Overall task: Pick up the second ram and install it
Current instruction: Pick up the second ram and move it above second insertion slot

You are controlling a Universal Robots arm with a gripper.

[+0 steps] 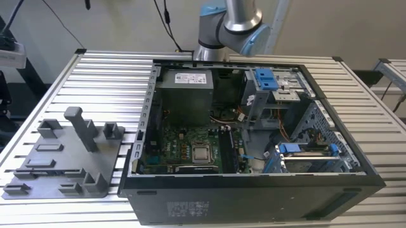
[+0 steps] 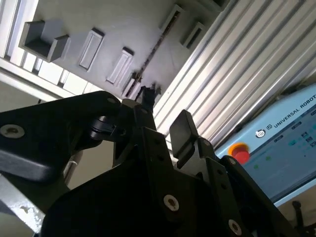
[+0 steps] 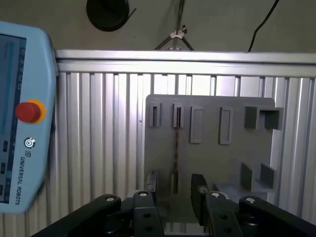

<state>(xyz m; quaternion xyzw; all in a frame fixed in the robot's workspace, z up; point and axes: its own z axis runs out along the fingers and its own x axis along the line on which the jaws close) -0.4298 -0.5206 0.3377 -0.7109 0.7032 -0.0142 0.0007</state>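
Two black fingers (image 3: pixel 198 190) of the end effector (image 3: pixel 174 190) stand spread apart in the first wrist view, with a clear gap between them. The second ram (image 3: pixel 176 143) stands on its edge in a slot of the grey fixture plate (image 3: pixel 212 163), so it reads as a thin dark line across the plate. That line runs straight into the gap between the fingers. Neither finger touches the stick.

In the second wrist view, the end effector (image 2: pixel 164 116) again has its fingers parted. The second ram (image 2: pixel 152 51) shows beyond them as a narrow dark strip on the fixture plate (image 2: pixel 123 24), among several empty rectangular slots. The plate lies on the slatted aluminium bench (image 2: pixel 222 74). A pale blue teach pendant (image 2: pixel 281 148) with a red button (image 2: pixel 239 152) rests beside it on the slats. The first wrist view shows the same pendant (image 3: pixel 24 123), its button (image 3: pixel 28 111) and the bench (image 3: pixel 98 148).

In the exterior view, the open computer case (image 1: pixel 254 183) lies on the bench (image 1: pixel 95 76), with the fixture plate (image 1: pixel 63 164) just beside it on the exterior view's left. Inside the case are the green motherboard (image 1: pixel 184 142) and the grey power supply (image 1: pixel 184 97). The arm (image 1: pixel 231 28) rises behind the case.
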